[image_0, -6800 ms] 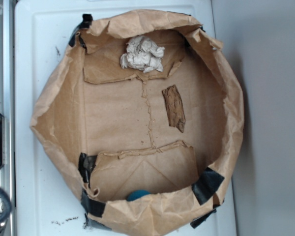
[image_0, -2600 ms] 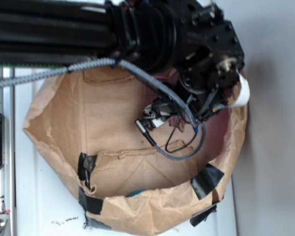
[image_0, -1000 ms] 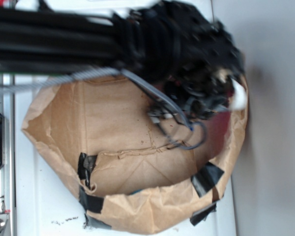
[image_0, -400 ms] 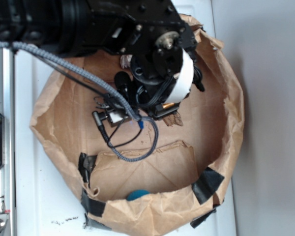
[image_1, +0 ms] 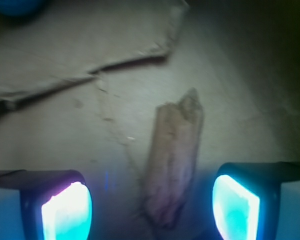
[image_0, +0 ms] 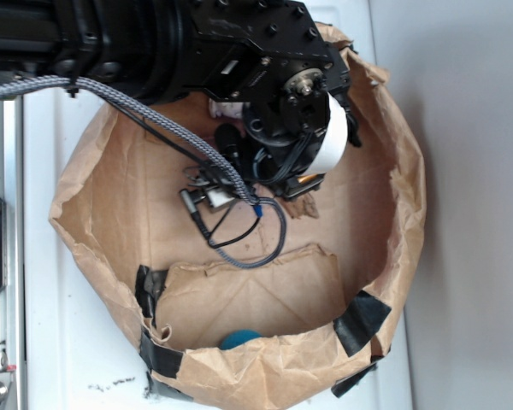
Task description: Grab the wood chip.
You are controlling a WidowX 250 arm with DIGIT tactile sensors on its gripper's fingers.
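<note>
Since 0.4 s ago the arm head has slid slightly right and up inside the paper bag [image_0: 103, 162], its white cylindrical collar now nearer the right wall; the braided cable [image_0: 167, 128] loop moved with it. Left to right from the bag: black tape [image_0: 150, 286] patches on the crinkled brown rim, a teal ball [image_0: 239, 339] at the lower fold, a flat creased floor with a torn seam. The gripper [image_1: 152, 207] has its jaws spread wide; its pads [image_1: 67, 212] glow blue-white, one on each side, touching nothing. The wood chip [image_1: 175, 160] lies flat on the bag floor between them, rough, fibrous, reddish-brown, elongated with a jagged far end. In the exterior view only a sliver of it shows under the head.
</note>
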